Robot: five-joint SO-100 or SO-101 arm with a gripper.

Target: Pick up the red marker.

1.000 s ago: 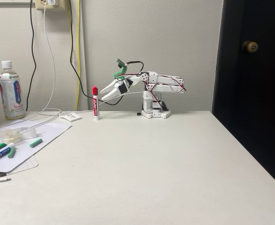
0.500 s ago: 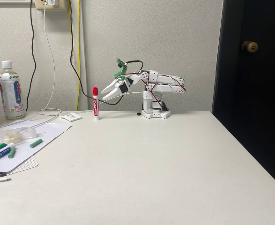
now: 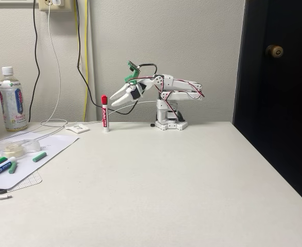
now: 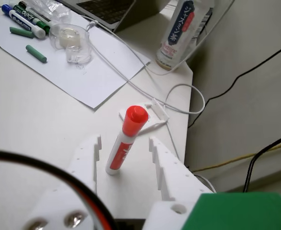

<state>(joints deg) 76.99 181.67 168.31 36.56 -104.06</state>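
Wrist view, nearest first: the gripper (image 4: 123, 151) has its two white fingers (image 4: 86, 163) spread wide apart, nothing clamped. The red marker (image 4: 124, 140) stands upright on its base between them, framed by the gap but touching neither finger; whether it sits level with the tips or just beyond them cannot be told from this view. Beyond the fingertips a white cable (image 4: 145, 93) loops across the table (image 4: 30, 120). Further out lie a sheet of paper (image 4: 83, 72), a tape dispenser (image 4: 72, 40), two sticks of green chalk (image 4: 36, 53) and several markers (image 4: 23, 19). A bottle (image 4: 183, 28) stands farthest, near the wall.

Fixed view: the gripper (image 3: 112, 102) is held above the table, fingertips pointing left at the marker's (image 3: 105, 114) red cap, just beside it, with a small gap showing. The marker stands upright near the wall. The arm (image 3: 169, 100) reaches from its base at the table's far edge. The bottle (image 3: 12, 100) stands well left of the fingers.
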